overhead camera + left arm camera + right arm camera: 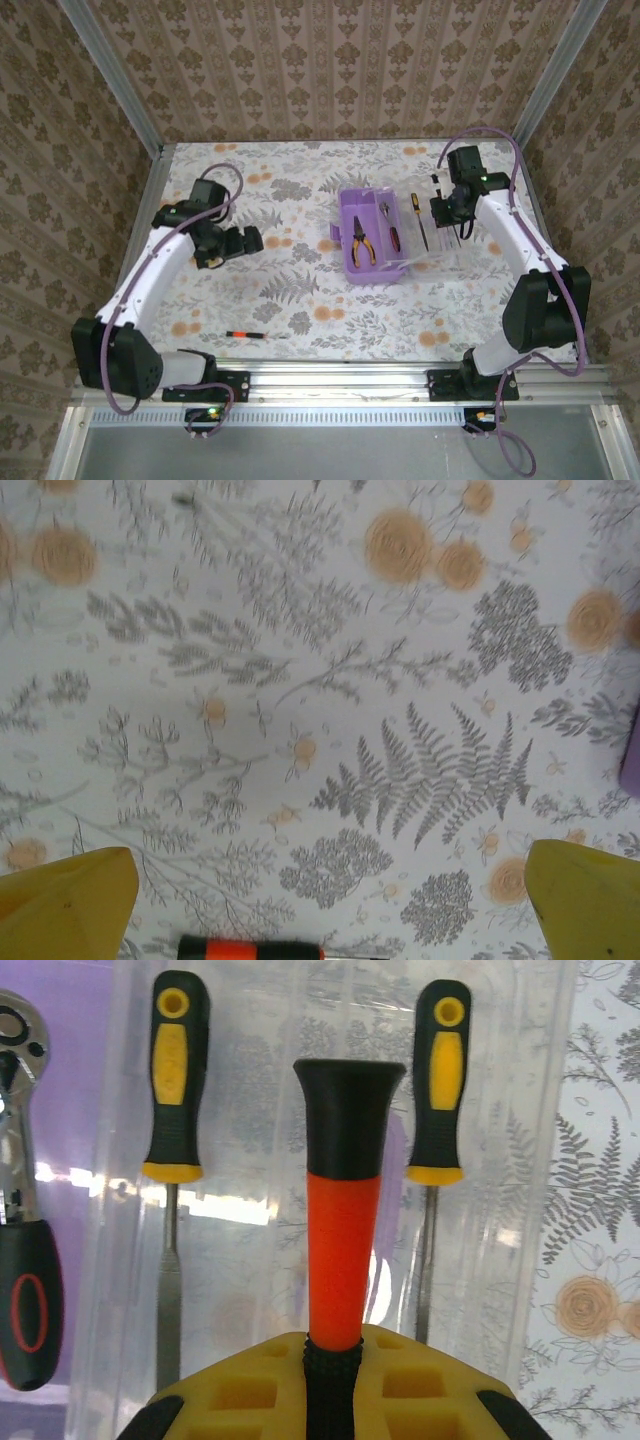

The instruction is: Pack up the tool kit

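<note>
The purple tool kit box (pixel 352 262) lies open mid-table, its clear lid (pixel 432 252) folded out to the right. Orange-handled pliers (pixel 362 242) and a wrench (pixel 388 222) lie in the box. Two yellow-black screwdrivers (pixel 175 1090) (pixel 440 1080) rest on the lid (pixel 270 1110). My right gripper (pixel 445 207) hovers over the lid. In the wrist view the right gripper (pixel 335 1360) is shut on an orange-black screwdriver (pixel 342 1250). My left gripper (pixel 247 240) stands open left of the box, and its wrist view (pixel 325 900) shows nothing between the fingers. A black-orange screwdriver (pixel 245 333) lies on the table near the front.
The wrench's black handle (pixel 25 1300) lies just left of the lid. That loose screwdriver's handle (pixel 250 948) shows at the bottom edge of the left wrist view, the box corner (pixel 632 760) at its right. Patterned walls close in the table on three sides.
</note>
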Motion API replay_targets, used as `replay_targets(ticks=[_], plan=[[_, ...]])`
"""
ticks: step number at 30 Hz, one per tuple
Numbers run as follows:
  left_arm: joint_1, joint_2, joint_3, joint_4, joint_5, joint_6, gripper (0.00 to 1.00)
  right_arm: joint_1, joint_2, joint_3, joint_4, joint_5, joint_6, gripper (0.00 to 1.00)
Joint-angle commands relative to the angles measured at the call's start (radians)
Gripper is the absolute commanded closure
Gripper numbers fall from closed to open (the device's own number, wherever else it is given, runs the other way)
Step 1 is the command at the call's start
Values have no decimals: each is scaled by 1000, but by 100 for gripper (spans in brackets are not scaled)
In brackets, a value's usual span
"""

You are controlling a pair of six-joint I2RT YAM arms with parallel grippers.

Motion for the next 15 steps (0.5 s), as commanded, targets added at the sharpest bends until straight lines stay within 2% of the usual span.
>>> replay_targets(ticks=[1,4,11,15], plan=[[0,-75,-84,15,17,-116,0,-11,11,1,11,36,-29,100],[0,-137,-162,49,10,-206,0,-14,30,7,24,36,-34,100],[-11,-241,-263,49,-40,-391,0,-14,62,7,49,-5,-26,93],[-50,-283,-302,-6,-81,-513,0,-15,52,5,51,-19,-23,75]])
